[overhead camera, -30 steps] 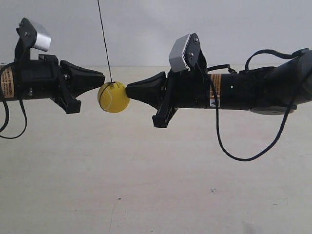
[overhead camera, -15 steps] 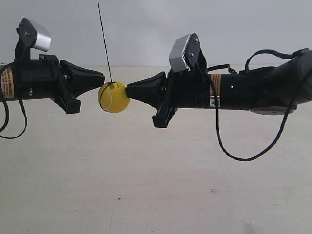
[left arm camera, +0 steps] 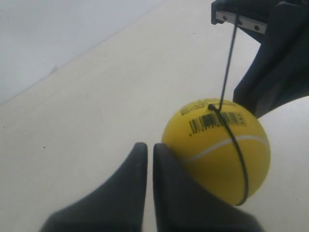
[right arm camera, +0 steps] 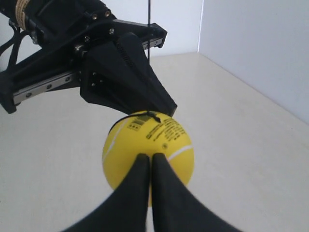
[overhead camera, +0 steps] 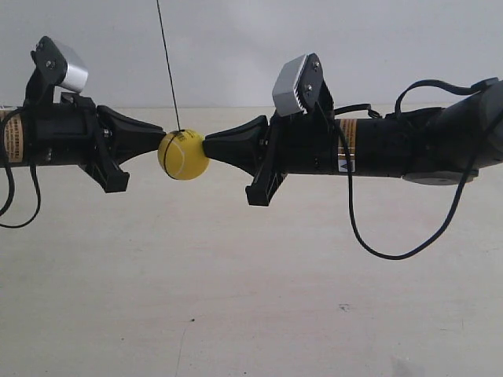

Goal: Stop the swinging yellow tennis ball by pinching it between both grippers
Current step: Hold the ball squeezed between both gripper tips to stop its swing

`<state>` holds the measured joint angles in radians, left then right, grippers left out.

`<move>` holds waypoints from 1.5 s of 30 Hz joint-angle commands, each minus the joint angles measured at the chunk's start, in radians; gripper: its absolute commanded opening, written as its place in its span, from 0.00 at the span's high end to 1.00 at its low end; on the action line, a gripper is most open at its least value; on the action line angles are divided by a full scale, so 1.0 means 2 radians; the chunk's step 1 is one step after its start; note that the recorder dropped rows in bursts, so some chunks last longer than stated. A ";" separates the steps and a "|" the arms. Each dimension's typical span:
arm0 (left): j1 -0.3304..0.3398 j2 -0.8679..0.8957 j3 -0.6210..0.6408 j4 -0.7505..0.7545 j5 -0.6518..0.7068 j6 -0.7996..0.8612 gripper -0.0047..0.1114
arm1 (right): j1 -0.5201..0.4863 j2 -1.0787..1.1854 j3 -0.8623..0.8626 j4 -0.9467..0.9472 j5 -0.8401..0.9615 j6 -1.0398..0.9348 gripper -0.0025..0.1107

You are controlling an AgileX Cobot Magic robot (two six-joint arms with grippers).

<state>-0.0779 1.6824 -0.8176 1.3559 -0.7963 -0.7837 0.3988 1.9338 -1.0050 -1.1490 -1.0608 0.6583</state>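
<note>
The yellow tennis ball (overhead camera: 183,155) hangs above the table on a thin black string (overhead camera: 167,63). My left gripper (overhead camera: 161,135), on the arm at the exterior view's left, is shut, and its nose touches the ball's upper left side. In the left wrist view the ball (left arm camera: 217,150) rests against one finger, off to the side of the gripper (left arm camera: 146,146). My right gripper (overhead camera: 207,146) is shut too and presses its nose on the ball's opposite side. In the right wrist view its tips (right arm camera: 147,157) meet the ball (right arm camera: 149,145) near its middle.
A pale beige table (overhead camera: 251,298) lies well below both arms, with a white wall (overhead camera: 236,47) behind. A black cable (overhead camera: 377,243) droops in a loop under the right arm. A second cable (overhead camera: 16,212) hangs under the left arm.
The left arm has tilted and moved slightly down, with its nose still at the ball. The right arm and the ball have hardly moved.
</note>
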 commanded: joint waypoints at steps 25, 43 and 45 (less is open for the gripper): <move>-0.002 -0.011 -0.002 0.027 -0.003 -0.002 0.92 | 0.002 0.000 -0.003 -0.002 -0.002 -0.002 0.98; -0.002 -0.015 -0.002 0.034 -0.011 -0.003 0.92 | 0.002 0.000 -0.003 -0.003 -0.002 -0.002 0.98; -0.002 -0.015 -0.002 0.034 -0.011 -0.003 0.92 | 0.002 0.000 -0.003 -0.003 -0.002 -0.002 0.98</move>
<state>-0.0779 1.6586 -0.8176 1.4201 -0.8128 -0.7837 0.3988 1.9338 -1.0050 -1.1511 -1.0608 0.6583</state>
